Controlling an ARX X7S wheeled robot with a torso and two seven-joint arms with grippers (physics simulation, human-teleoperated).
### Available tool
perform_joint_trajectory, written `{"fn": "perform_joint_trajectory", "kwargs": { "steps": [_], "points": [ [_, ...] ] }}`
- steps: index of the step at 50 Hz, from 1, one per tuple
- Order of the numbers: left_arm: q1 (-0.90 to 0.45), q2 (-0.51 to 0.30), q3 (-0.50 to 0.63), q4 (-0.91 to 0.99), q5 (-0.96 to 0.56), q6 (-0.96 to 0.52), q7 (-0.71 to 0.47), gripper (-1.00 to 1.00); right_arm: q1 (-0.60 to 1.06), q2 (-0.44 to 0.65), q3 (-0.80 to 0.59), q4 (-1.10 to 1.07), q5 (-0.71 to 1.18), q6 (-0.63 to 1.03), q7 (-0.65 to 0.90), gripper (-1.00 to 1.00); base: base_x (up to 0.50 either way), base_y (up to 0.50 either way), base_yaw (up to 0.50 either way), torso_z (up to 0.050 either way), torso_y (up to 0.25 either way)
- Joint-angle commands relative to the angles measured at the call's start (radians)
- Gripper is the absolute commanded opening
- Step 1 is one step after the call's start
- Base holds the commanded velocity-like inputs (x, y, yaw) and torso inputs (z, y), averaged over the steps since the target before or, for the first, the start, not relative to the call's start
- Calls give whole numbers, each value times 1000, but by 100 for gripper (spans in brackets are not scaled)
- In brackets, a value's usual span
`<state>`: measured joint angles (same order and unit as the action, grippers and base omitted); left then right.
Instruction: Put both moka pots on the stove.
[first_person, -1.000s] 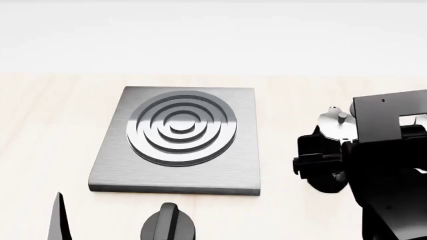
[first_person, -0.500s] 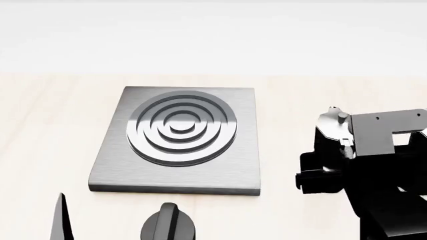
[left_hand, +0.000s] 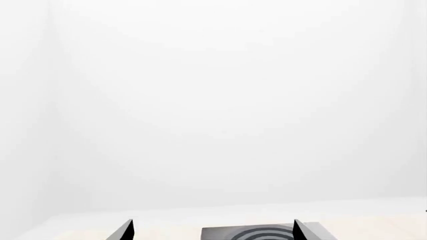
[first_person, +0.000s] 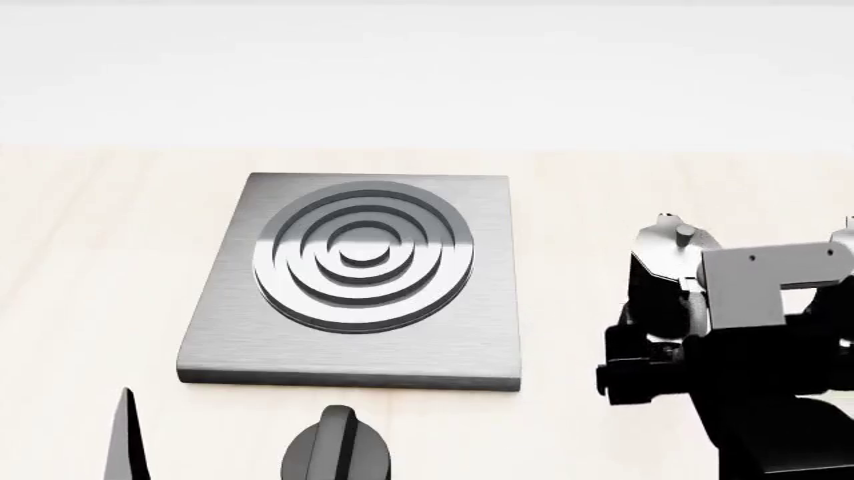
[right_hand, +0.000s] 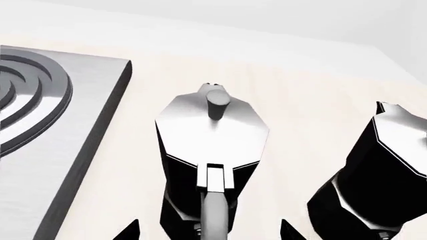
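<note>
Meanwhile, taking the stove (first_person: 350, 283) as the landmark and going from its left to its right: the left hand (left_hand: 212, 234) shows only as two dark fingertips in its own wrist view, set well apart with nothing between them, so it stands open and idle, pointed toward the stove from the near side; one dark tip of it also shows at the near left corner of the head view. Just in front of the stove's near edge sits the black round knob (first_person: 336, 444), untouched. The burner rings are bare, so neither pot is on the stove yet. To the right of the stove, on the worktop (first_person: 94, 250), stands the nearer moka pot (first_person: 663, 262), upright, clear of the slab's right edge. The second moka pot (right_hand: 377, 170) stands just beyond it, further right, barely peeking past the arm in the head view. What has changed is the right arm: over the last second it has dropped lower in front of the nearer pot. The right hand (right_hand: 210, 231) now has its fingertips spread open on either side of the pot's handle, not yet closed on it. I judge this the final approach to the first grasp; closing on the handle looks like the next step.
</note>
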<state>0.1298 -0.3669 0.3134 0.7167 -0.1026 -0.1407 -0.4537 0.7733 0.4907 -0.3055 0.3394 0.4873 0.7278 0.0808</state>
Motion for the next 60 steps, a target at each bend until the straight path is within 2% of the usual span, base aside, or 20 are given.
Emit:
{"fn": "perform_joint_trajectory", "kwargs": {
  "steps": [1,10,11,29,47,60],
  "points": [
    [0,-2,4,-2,0,3,-3,100,7,-12,-9,67,-12,-37,-17,100,0,0,0,0,0],
    [-2,-3,9,-3,1,3,-5,100,5,-16,-6,86,-15,-52,-15,100,0,0,0,0,0],
    [-3,-3,9,-6,1,4,-5,100,3,-16,-5,86,-15,-54,-15,-100,0,0,0,0,0],
    [-9,-6,18,-4,1,-5,-9,100,-10,-12,5,17,-3,-46,8,-100,1,0,0,0,0],
    [-12,-11,22,0,2,-11,-15,100,-44,32,56,-351,74,55,92,-100,0,0,0,0,0],
    [-10,-17,11,11,-9,-18,-23,100,25,-23,45,-403,100,57,91,-100,0,0,0,0,2]
  ]
}}
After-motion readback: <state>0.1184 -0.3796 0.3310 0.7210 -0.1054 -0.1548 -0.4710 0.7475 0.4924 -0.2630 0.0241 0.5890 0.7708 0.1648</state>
